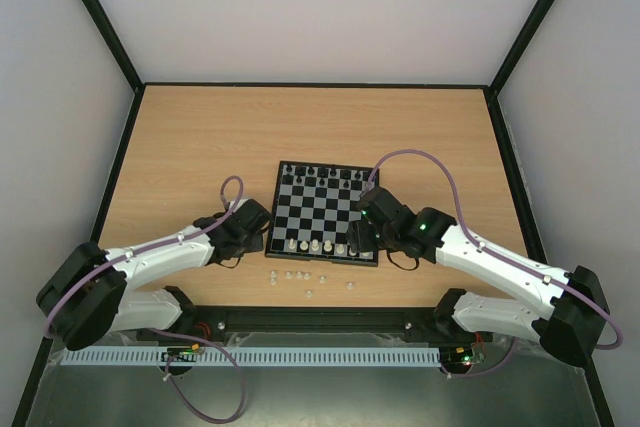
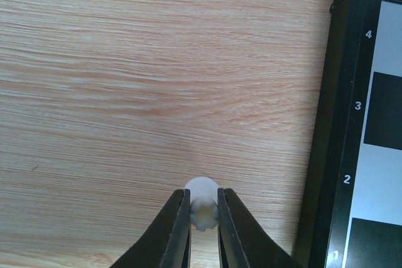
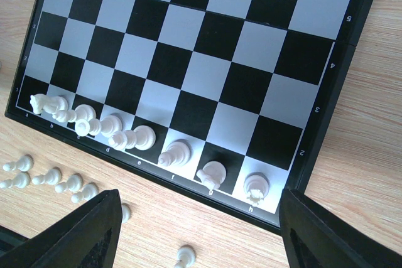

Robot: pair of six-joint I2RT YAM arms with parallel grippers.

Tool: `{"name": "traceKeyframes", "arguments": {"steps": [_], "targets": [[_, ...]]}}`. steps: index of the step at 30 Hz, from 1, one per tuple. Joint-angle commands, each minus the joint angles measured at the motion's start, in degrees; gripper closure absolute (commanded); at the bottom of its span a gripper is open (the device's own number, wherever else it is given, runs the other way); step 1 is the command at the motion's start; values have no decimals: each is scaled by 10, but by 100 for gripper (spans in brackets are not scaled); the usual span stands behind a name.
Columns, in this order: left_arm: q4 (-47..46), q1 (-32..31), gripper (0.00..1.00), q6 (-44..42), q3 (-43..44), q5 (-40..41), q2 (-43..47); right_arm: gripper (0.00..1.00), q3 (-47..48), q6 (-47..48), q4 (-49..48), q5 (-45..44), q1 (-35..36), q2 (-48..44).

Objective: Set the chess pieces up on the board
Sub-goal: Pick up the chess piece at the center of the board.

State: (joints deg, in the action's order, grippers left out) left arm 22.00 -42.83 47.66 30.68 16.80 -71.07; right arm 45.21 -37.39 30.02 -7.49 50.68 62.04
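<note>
While the left gripper [image 2: 203, 196] clamps a blurred white piece [image 2: 202, 206], the right gripper [image 3: 200, 198] gapes.

Light wooden tabletop [image 1: 200, 147], grain running sideways, edged by a thin black frame [image 1: 310, 85]; plain pale walls [image 1: 320, 7] on three sides; white slotted strip [image 1: 300, 356] along the near edge, beside a grey surface [image 1: 330, 402]

- Light wooden surface [image 1: 200, 147], grain running side to side, evenly lit, no hard shadows.
- Plain white walls [image 1: 320, 7] close it in on three sides.
- Black posts [image 1: 100, 17] mark the far corners.
- White slotted strip [image 1: 300, 356] runs along the near edge.
</note>
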Motion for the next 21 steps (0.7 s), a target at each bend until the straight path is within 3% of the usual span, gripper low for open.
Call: {"name": "traceKeyframes", "arguments": {"steps": [1,12,21], "targets": [[6,3,87,-2,4,10,11,31,-8,8,6,3,-1,-2],[66,-9,90,-9,34,1,61,31,-7,8,7,4,-1,-1],[94,-86,90,16,82,2,59,31,-7,7,8,1,-2,-1]]}}
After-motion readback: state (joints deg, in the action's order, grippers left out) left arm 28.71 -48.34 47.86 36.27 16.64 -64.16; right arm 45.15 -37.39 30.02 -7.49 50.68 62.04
